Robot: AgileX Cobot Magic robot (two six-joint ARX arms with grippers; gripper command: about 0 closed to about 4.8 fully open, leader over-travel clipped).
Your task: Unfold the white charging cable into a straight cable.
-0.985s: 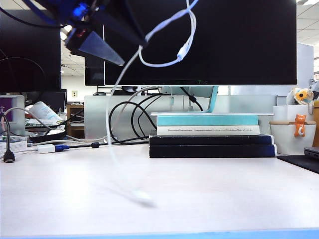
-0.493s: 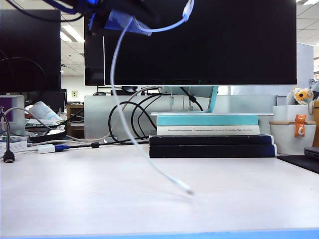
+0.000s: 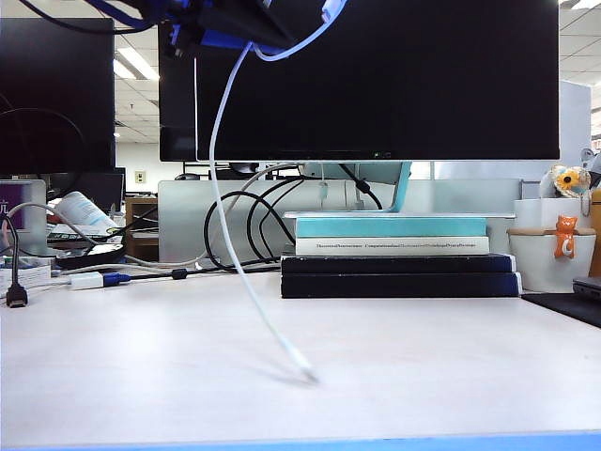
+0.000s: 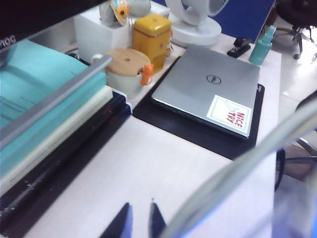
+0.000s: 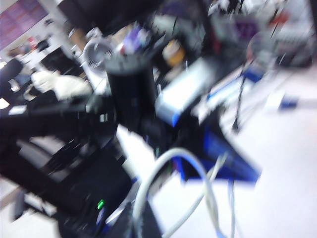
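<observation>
Only the left gripper shows high up at the top edge of the exterior view, left of the middle, in front of the big black monitor [image 3: 376,85]. Of the left gripper [image 4: 140,218] the wrist view shows two dark fingertips standing close together with a narrow gap of bare desk between them; a blurred white length of cord crosses just beside them, and whether they pinch it cannot be told. The right gripper [image 5: 141,220] is badly smeared in its own wrist view; its jaws are closed, with white loops of cord arching right above them, so it appears to clamp the white charging cable [image 3: 225,216].

From up there the cable hangs down in one long slanting run, and its lower plug [image 3: 302,365] rests on the pale desk [image 3: 141,376], well in front of everything else. A short upper end curls off toward the top edge.

Along the back, from the left: a small white adapter block [image 3: 86,280] with a blue plug, loops of thick black cables [image 3: 235,225], a stack of books [image 3: 399,256] under the monitor stand, then a white pot with an orange cat figure [image 3: 564,237]. The left wrist view also takes in a closed silver laptop [image 4: 208,89] on a black mat.
</observation>
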